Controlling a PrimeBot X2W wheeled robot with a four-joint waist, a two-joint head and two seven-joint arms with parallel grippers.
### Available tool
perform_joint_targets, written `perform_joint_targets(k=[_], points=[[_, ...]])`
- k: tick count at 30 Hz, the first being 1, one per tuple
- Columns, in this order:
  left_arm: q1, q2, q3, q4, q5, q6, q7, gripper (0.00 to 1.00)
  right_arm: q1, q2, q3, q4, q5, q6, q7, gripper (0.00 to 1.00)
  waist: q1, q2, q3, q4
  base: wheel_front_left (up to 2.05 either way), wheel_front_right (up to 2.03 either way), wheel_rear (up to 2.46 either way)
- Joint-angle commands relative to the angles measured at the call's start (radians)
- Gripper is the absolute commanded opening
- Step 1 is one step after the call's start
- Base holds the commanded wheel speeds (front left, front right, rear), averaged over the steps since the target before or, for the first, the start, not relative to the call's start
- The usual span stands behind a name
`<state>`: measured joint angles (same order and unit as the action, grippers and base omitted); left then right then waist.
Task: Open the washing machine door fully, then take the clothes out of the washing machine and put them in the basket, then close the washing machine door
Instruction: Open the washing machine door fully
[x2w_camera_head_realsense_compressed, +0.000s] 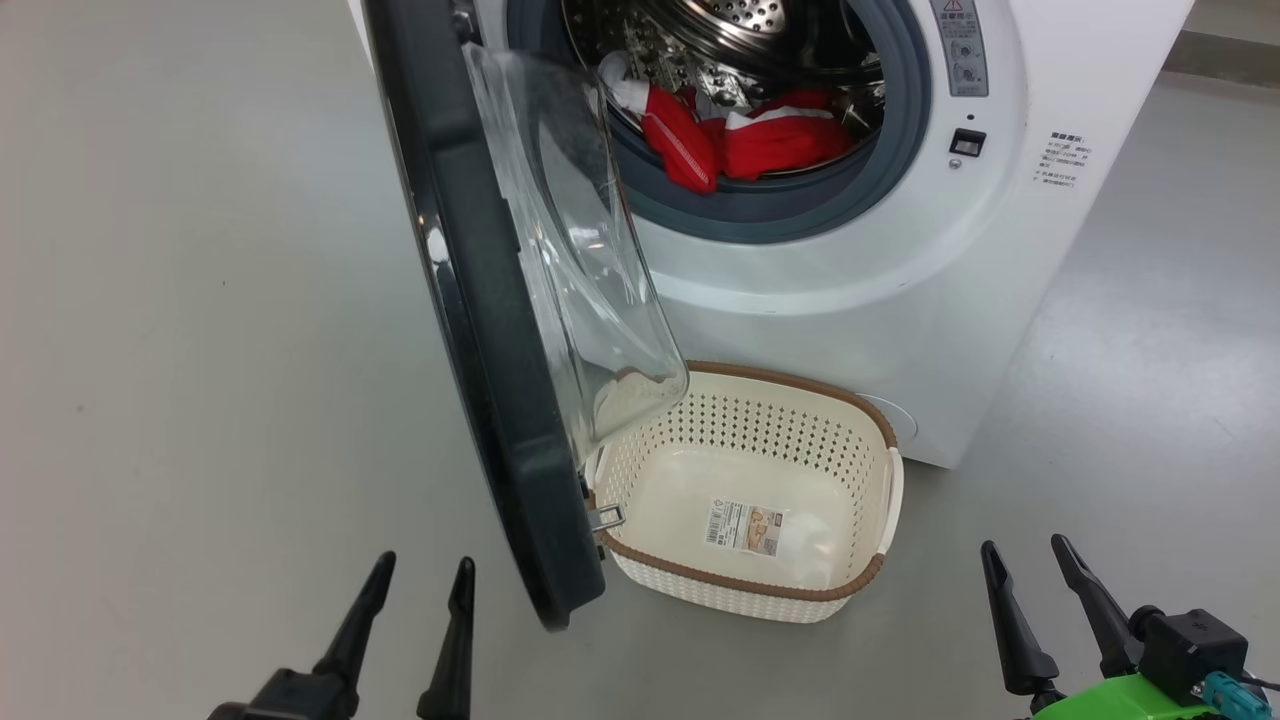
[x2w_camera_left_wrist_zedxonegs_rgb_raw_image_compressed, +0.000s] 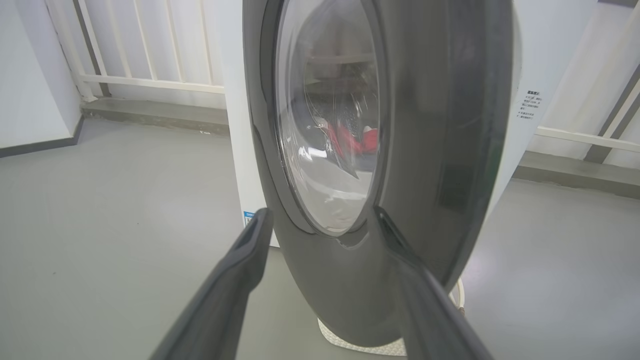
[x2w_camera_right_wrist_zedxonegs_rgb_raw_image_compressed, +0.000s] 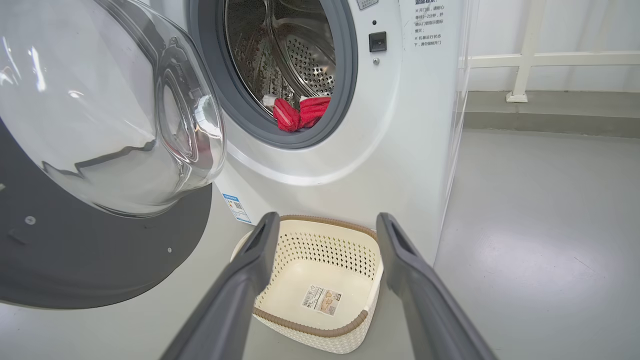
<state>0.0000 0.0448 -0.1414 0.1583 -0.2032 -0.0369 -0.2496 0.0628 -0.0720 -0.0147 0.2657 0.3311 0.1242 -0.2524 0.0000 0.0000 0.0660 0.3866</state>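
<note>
Two grippers sit nearest, both with fingers spread wide and holding nothing: the left gripper (x2w_camera_head_realsense_compressed: 427, 560) faces the outer side of the door, and the right gripper (x2w_camera_head_realsense_compressed: 1023, 542) points toward the basket. Just beyond them the basket (x2w_camera_head_realsense_compressed: 740, 600) stands on the floor (x2w_camera_head_realsense_compressed: 150, 300) against the foot of the washing machine (x2w_camera_head_realsense_compressed: 900, 300), with nothing in it but a paper label (x2w_camera_head_realsense_compressed: 745, 527). The door (x2w_camera_head_realsense_compressed: 480, 300) is swung out roughly square to the machine's front, its lower edge hanging over the basket's left end. Farther back, the red and white clothes (x2w_camera_head_realsense_compressed: 760, 140) lie heaped at the front lip of the drum (x2w_camera_head_realsense_compressed: 740, 30). The opening step looks nearly done, perhaps short of fully open, and unloading has not begun. Next, either the left gripper nudges the door wider or the right one reaches up into the opening to pinch a garment. The door bars the left arm from the drum, while the right side looks unobstructed. A white railing (x2w_camera_left_wrist_zedxonegs_rgb_raw_image_compressed: 150, 85) stands behind the machine.
</note>
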Motion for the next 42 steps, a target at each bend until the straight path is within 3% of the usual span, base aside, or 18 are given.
perform_joint_targets(k=[1,2,3,4,5,6,10,15,23,32,42], points=[[-0.014,0.005,0.037,-0.025,-0.004,-0.001,-0.012,1.00,-0.009,-0.009,0.023,-0.023,-0.012,0.007,-0.009,1.00,0.0000,0.0000,0.000,0.001,0.00,0.00,0.00],[-0.016,0.005,0.040,-0.030,-0.013,-0.001,-0.012,1.00,-0.009,-0.009,0.022,-0.024,-0.012,0.007,-0.009,1.00,0.0000,0.0000,0.000,0.001,0.00,0.00,0.00],[-0.017,0.005,0.045,-0.036,-0.022,0.000,-0.012,0.92,-0.010,-0.009,0.022,-0.024,-0.012,0.007,-0.009,1.00,0.0000,0.0000,-0.001,0.002,0.00,0.00,0.00],[-0.018,0.005,0.051,-0.042,-0.032,0.002,-0.012,0.36,-0.010,-0.008,0.021,-0.025,-0.012,0.007,-0.009,1.00,0.0000,0.0000,-0.001,0.002,0.00,0.00,0.00],[-0.020,0.005,0.059,-0.049,-0.041,0.005,-0.012,0.08,-0.010,-0.008,0.022,-0.025,-0.012,0.007,-0.009,1.00,0.0000,0.0000,-0.001,0.003,0.00,0.00,0.00],[-0.023,0.005,0.070,-0.059,-0.050,0.009,-0.012,0.00,-0.010,-0.008,0.022,-0.026,-0.013,0.007,-0.009,1.00,0.0000,0.0000,-0.002,0.003,0.00,0.00,0.00],[-0.042,0.005,0.122,-0.124,-0.070,0.018,-0.012,0.00,-0.011,-0.008,0.023,-0.028,-0.016,0.007,-0.009,1.00,0.0000,0.0000,-0.003,0.002,0.00,0.00,0.00],[-0.079,0.005,0.148,-0.314,-0.090,0.035,-0.012,0.00,-0.013,-0.010,0.028,-0.034,-0.017,0.007,-0.009,1.00,0.0000,0.0000,-0.004,-0.004,0.00,0.00,0.00],[-0.101,0.005,-0.027,-0.481,-0.081,0.023,-0.012,0.00,-0.014,-0.011,0.029,-0.040,-0.016,0.007,-0.009,1.00,0.0000,0.0000,0.003,-0.014,0.00,0.00,0.00],[-0.089,0.005,-0.250,-0.345,-0.131,0.004,-0.012,0.00,-0.025,-0.011,0.030,-0.043,-0.018,0.007,-0.009,1.00,0.0000,0.0000,0.018,-0.028,0.00,0.00,0.00],[-0.125,0.005,-0.251,-0.128,-0.231,-0.023,-0.012,0.00,-0.036,-0.010,0.032,-0.042,-0.019,0.007,-0.009,1.00,0.0000,0.0000,0.033,-0.039,0.00,0.00,0.00]])
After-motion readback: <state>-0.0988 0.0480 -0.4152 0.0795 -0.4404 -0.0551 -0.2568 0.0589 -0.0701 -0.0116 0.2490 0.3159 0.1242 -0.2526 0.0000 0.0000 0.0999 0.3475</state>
